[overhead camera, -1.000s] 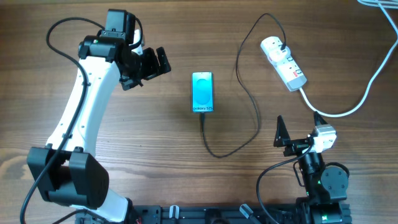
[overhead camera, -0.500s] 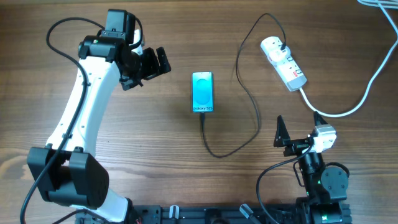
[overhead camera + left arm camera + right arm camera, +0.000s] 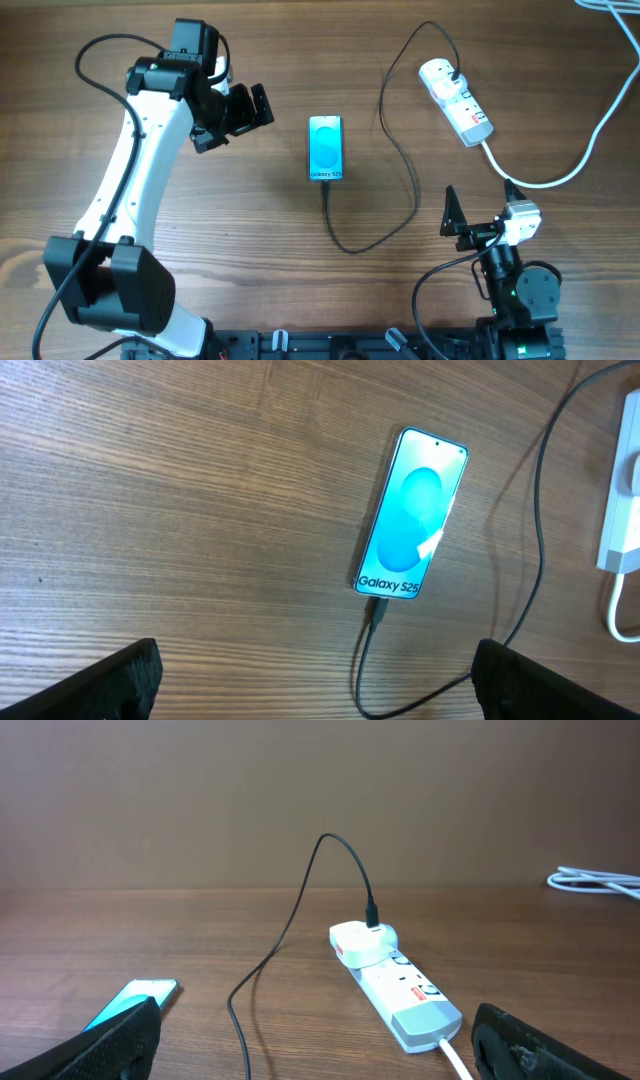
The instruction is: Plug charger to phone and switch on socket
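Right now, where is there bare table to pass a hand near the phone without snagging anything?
Bare wood lies between the left tool and the phone, and along the stretch below them, left of the charger loop. It is crowded on the right: the charger arcs from phone to socket, and the thick white cord sweeps down beside the right tool.

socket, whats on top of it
A white plug adapter sits on one end of the socket, with the charger cable entering its top. The outlet beneath the adapter is covered.
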Controlling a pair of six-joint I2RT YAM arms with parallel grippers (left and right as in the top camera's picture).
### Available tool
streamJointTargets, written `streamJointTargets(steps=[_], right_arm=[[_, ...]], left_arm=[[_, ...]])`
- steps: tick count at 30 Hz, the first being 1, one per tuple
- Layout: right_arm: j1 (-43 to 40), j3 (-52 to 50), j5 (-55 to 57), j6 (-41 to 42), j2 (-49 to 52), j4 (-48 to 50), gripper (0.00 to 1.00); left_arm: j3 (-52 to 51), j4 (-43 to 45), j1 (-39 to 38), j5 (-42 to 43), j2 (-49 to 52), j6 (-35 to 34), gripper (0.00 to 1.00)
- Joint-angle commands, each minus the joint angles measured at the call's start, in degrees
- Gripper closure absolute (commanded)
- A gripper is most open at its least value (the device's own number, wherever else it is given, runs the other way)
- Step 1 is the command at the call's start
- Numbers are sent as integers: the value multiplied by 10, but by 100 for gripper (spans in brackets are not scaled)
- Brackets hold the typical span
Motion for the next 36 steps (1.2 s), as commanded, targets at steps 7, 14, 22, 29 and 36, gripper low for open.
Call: streamJointTargets(steps=[7,14,22,29,36], right_arm=[[-2,-1,3,-7,-8,1,0],[-2,-1,3,-7,-8,1,0],[-2,-1,3,-7,-8,1,0],[-2,-1,3,-7,-8,1,0],[-2,-1,3,-7,-8,1,0]], left_arm=[[-7,-12,-12,-46,-7,-3,0],[-178,167,-29,-53,-132,-6,0],[-305,194,-14,-58,-290,-5,0],[-331,184,-13,-61,-372,50,0],[-486,326,-12,-61,-495,55,0]])
